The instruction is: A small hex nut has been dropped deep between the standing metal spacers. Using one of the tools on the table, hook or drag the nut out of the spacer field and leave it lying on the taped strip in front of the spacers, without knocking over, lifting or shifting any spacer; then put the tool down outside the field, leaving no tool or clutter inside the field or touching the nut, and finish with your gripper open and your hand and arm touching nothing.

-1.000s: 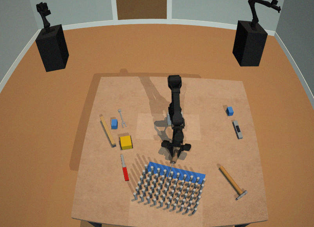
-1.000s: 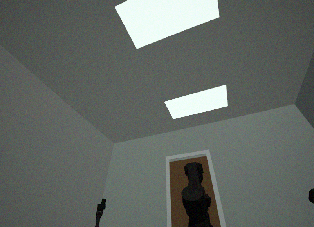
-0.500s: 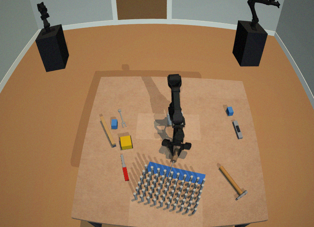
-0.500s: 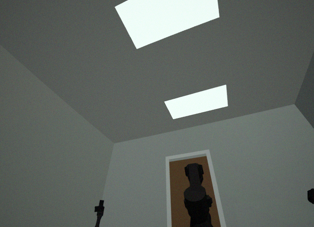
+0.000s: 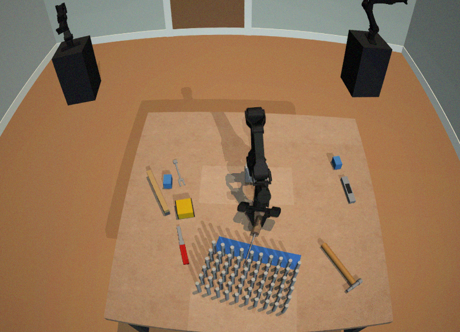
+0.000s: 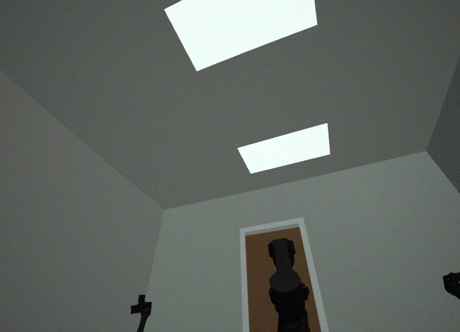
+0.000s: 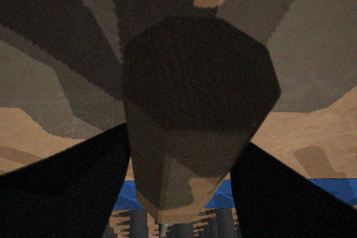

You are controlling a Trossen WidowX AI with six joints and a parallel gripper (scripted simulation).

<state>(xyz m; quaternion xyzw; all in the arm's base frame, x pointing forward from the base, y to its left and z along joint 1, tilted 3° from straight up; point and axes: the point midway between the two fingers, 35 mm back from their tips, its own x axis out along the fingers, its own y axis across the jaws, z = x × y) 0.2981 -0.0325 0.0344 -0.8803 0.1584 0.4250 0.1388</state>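
Note:
My gripper (image 5: 257,218) (image 7: 182,141) is shut on the wooden handle (image 5: 255,229) (image 7: 196,104) of a thin hook pick. It hovers just behind the blue taped strip (image 5: 287,256) (image 7: 336,187). The pick's metal shaft (image 5: 249,248) slants down over the strip, and its tip reaches in among the back rows of standing grey spacers (image 5: 245,280) (image 7: 223,225). All spacers that I can see stand upright. The hex nut is hidden among them. In the wrist view the handle fills the middle between my two dark fingers. The exterior view shows my arm (image 6: 284,284) from below.
To the left lie a wooden ruler (image 5: 157,190), a blue cube (image 5: 167,180), a small forked wrench (image 5: 179,171), a yellow block (image 5: 184,208) and a red-handled tool (image 5: 182,249). To the right lie a hammer (image 5: 340,266), a blue cube (image 5: 336,161) and a grey bar (image 5: 348,189).

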